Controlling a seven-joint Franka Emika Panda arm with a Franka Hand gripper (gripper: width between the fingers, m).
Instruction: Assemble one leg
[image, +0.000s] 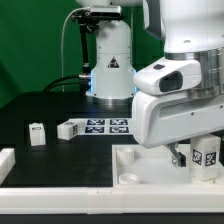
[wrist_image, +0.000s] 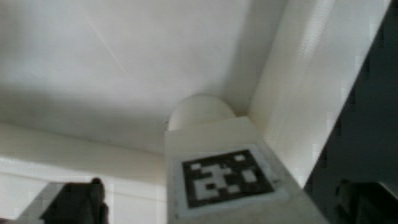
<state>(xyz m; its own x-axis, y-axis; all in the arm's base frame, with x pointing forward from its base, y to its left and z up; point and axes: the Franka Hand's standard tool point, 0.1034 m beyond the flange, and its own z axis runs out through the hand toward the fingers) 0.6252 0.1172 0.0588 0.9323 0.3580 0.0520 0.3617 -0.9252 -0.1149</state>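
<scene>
Your leg (image: 206, 153) is upright with its long axis vertical and its tag facing the exterior camera. It sits at the square panel (image: 135, 170) on the desk's front edge, near the exterior view's right corner. The gripper (image: 199, 157) straddles it from above. In the wrist view, one finger (wrist_image: 75, 203) shows a gap to the leg. The jaws are spread, not clamped.

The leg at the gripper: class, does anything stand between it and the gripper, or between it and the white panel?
Nothing visible does. The leg stands between the fingers of the gripper, right at the white panel. The wrist view shows the leg against the panel and the gripper's fingers.
</scene>
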